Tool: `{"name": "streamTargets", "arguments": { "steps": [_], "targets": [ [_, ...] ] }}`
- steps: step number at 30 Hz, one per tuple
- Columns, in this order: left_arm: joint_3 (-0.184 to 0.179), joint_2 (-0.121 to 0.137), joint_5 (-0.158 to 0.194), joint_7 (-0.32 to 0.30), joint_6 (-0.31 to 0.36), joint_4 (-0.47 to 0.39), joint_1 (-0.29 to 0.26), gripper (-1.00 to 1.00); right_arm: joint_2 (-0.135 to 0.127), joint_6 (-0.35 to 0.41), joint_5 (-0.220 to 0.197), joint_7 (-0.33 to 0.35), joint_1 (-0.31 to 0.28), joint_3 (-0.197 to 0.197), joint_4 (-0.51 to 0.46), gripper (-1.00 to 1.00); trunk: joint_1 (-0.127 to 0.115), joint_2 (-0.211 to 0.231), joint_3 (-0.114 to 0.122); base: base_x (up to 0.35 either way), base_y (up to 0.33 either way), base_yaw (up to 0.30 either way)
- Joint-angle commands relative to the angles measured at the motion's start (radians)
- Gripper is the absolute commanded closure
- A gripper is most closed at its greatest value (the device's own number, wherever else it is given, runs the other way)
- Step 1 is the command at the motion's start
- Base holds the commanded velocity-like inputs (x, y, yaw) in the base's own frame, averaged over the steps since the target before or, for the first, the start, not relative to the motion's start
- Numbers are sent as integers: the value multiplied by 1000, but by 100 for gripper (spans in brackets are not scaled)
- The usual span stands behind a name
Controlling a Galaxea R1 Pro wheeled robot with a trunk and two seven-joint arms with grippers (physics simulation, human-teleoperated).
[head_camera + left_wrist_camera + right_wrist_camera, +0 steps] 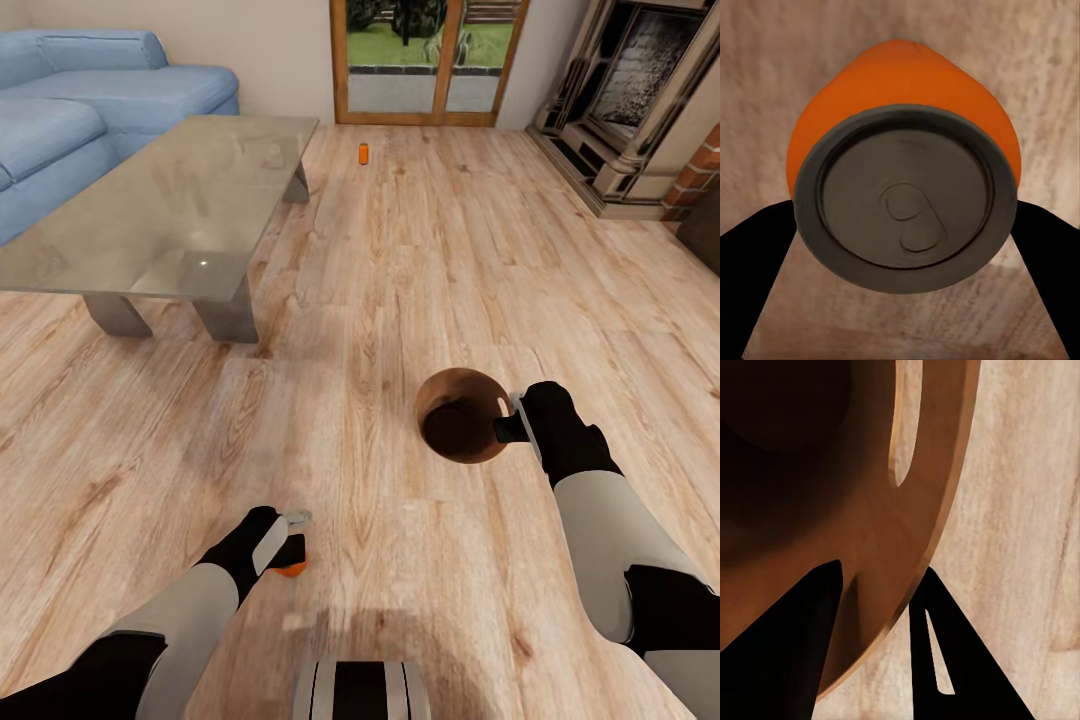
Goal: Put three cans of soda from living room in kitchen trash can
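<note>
Left gripper (291,545) clamped on orange can (291,567), right gripper (508,420) clamped on bin (455,413) rim: centre can over bin before release.

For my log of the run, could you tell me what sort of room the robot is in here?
It looks like a living room: a blue sofa beside a glass-topped low table, wood-framed glass doors to a garden, and a light wood-plank floor.

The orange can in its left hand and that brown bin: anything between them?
Only bare wood floor between can and bin, in the head view.
</note>
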Motion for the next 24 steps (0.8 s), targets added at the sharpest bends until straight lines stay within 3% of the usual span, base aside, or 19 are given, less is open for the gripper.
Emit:
{"name": "streamTargets", "arguments": {
  "steps": [1,24],
  "targets": [
    [0,0,-1,-1,0,0,0,100,0,0,-9,2,0,0,0,100,0,0,0,0,0,0],
    [-1,-4,-1,-1,0,-12,0,100,0,0,-9,2,0,0,0,100,0,0,0,0,0,0]
  ]
}}
